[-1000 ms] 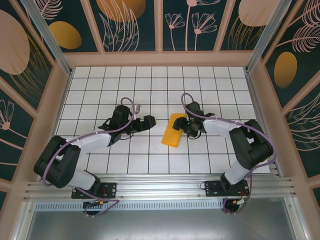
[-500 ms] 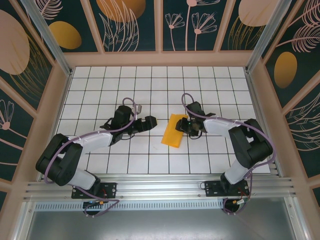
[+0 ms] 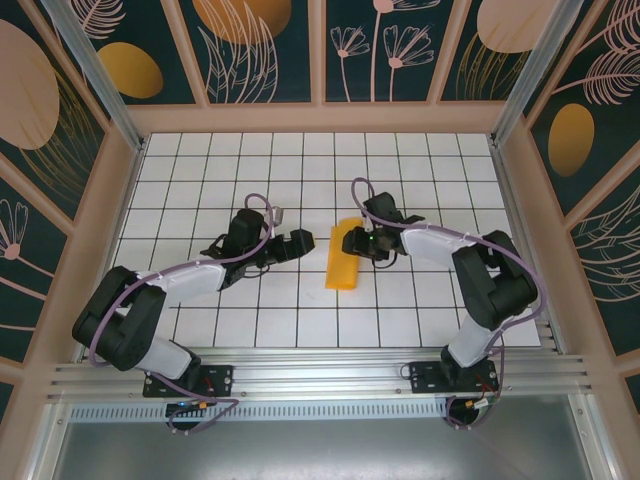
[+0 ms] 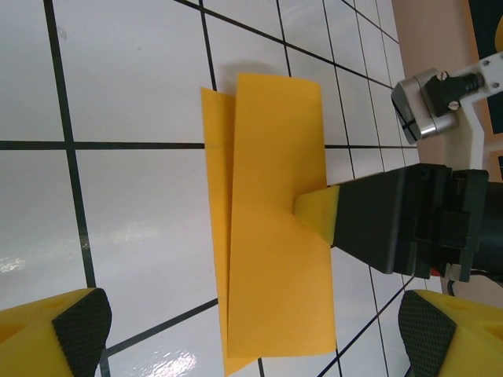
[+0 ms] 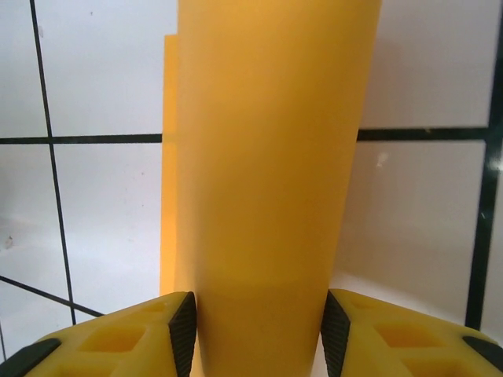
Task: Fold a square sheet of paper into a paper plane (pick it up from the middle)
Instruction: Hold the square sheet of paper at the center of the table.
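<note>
Nearest our bases, the near end of the square sheet of paper (image 3: 341, 268) lies flat on the desk (image 3: 200, 180). It is already doubled into a narrow strip, and in the left wrist view a thin lower layer peeks out along one long side. The strip's long axis runs from near to far, its far end leaning slightly to the right.

Midway along, the two hands flank it. Our left hand (image 3: 299, 243) hovers just beside the left long edge, apart from the paper and spread wide, holding nothing. Our right hand (image 3: 367, 243) comes in from the right, across the long axis. In its own wrist view the paper rises between the pads (image 5: 181, 323) and touches both, so we judge it to be grasping the sheet.

Farther on, the far end looks a little lifted. We judge the next fold turns on this crosswise hold. The right hand has the flap, and the left is nearer the free edge, ready to pin it.
</note>
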